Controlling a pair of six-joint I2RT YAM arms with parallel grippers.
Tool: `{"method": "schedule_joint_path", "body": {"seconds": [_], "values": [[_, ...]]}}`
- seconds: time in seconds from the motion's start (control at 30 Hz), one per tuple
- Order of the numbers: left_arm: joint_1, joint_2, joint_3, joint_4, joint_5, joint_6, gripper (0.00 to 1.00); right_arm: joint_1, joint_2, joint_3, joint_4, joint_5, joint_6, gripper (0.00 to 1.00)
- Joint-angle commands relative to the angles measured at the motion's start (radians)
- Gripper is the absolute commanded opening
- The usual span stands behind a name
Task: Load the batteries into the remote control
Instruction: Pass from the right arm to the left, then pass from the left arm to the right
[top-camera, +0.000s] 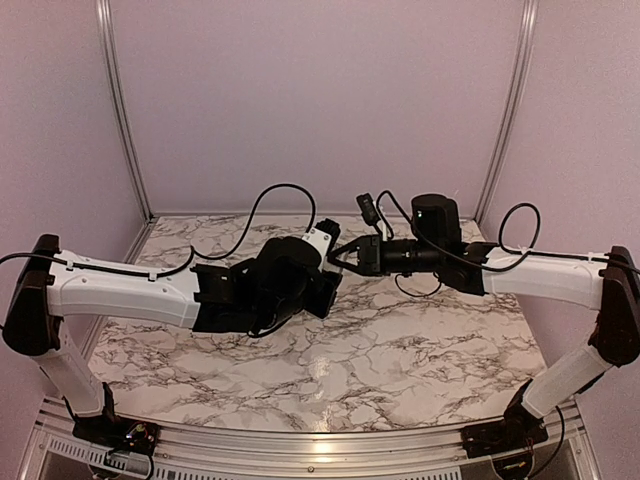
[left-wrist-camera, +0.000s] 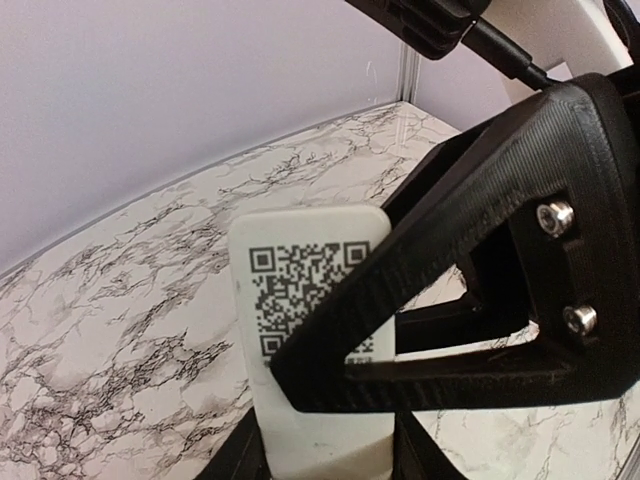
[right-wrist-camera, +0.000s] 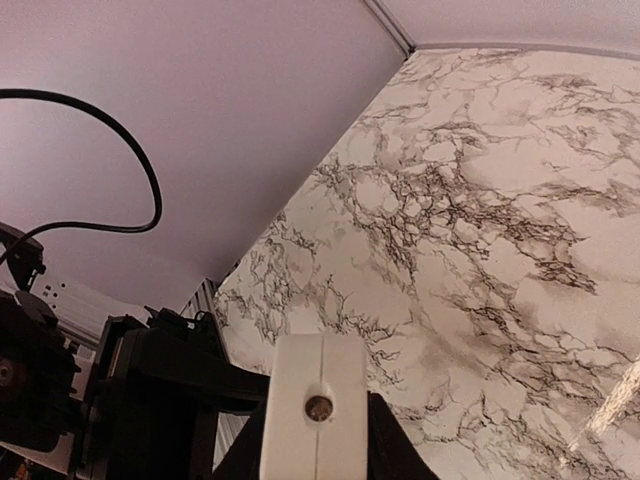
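While arms (top-camera: 120, 290) meet mid-air nr ctr, left hand clamps remote control (left-wrist-camera: 290, 240); right hand: opening.

Illumination is diffuse, even and moderately bright, from overhead, and all views carry a lavender cast.

**Top view:** A specular hot spot sits on the grey-veined white marble table (top-camera: 400, 350) at 6 o'clock. It repeats on the ribbed aluminium front rail (top-camera: 320, 447). Shadows are soft-edged. The silver frame posts (top-camera: 122, 110) bow at 10 and 2 o'clock, which is lens distortion.

**Right wrist view:** There is a glare streak at 4 o'clock. The white rectangular plastic remote control (right-wrist-camera: 320, 410) at 6 o'clock is out of focus.

**Left wrist view:** The printed code is legible, and the table edge is curved.
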Motion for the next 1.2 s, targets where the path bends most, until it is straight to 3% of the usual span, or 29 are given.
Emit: {"method": "schedule_joint_path", "body": {"seconds": [0.0,0.1,0.23,0.47,0.6,0.73,1.17], "values": [[0.015,-0.072,-0.057,0.072,0.082,0.040,0.20,0.000,-0.030,0.054,0.006,-0.072,-0.009,0.36],[0.022,-0.152,-0.154,0.190,0.176,0.072,0.14,-0.031,-0.065,0.046,0.034,-0.115,-0.025,0.51],[0.046,-0.274,-0.264,0.328,0.338,0.091,0.12,-0.077,-0.125,0.032,0.093,-0.199,-0.065,0.56],[0.082,-0.411,-0.381,0.500,0.595,0.119,0.09,-0.076,-0.189,-0.011,0.271,-0.377,-0.087,0.79],[0.089,-0.438,-0.403,0.574,0.723,0.117,0.08,-0.038,-0.197,0.000,0.320,-0.441,-0.103,0.79],[0.089,-0.431,-0.410,0.632,0.839,0.104,0.07,0.015,-0.183,0.052,0.246,-0.424,-0.174,0.76],[0.089,-0.393,-0.407,0.665,0.833,0.090,0.07,0.103,-0.125,0.116,0.204,-0.415,-0.203,0.70]]}}
